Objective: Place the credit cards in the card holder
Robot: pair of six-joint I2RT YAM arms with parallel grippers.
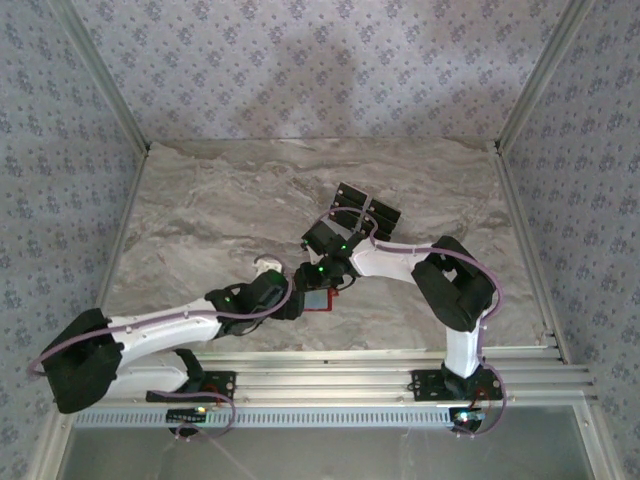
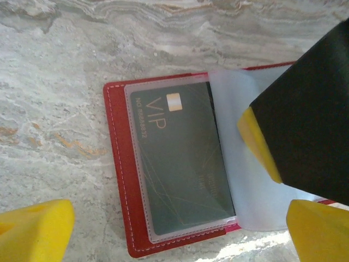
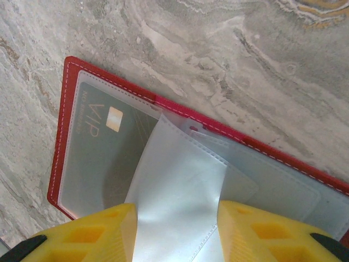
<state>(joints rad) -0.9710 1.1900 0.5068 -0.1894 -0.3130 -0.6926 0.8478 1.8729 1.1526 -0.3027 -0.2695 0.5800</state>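
Note:
The red card holder (image 2: 116,169) lies open on the marble table, and a dark VIP card (image 2: 182,164) sits in its left clear pocket. My left gripper (image 2: 177,240) hovers open over the holder's near edge with nothing between its yellow fingers (image 2: 35,229). My right gripper (image 3: 174,234) is part open around a pale plastic sleeve (image 3: 180,185) of the card holder (image 3: 57,164) and holds that leaf raised. From above, both grippers meet over the holder (image 1: 318,299). The black credit cards (image 1: 366,208) lie spread on the table beyond the right gripper (image 1: 322,272).
The marble tabletop (image 1: 220,210) is bounded by patterned walls on three sides and metal frame rails (image 1: 520,100) at the corners. The right arm's black body (image 2: 308,114) fills the right of the left wrist view, close beside the holder.

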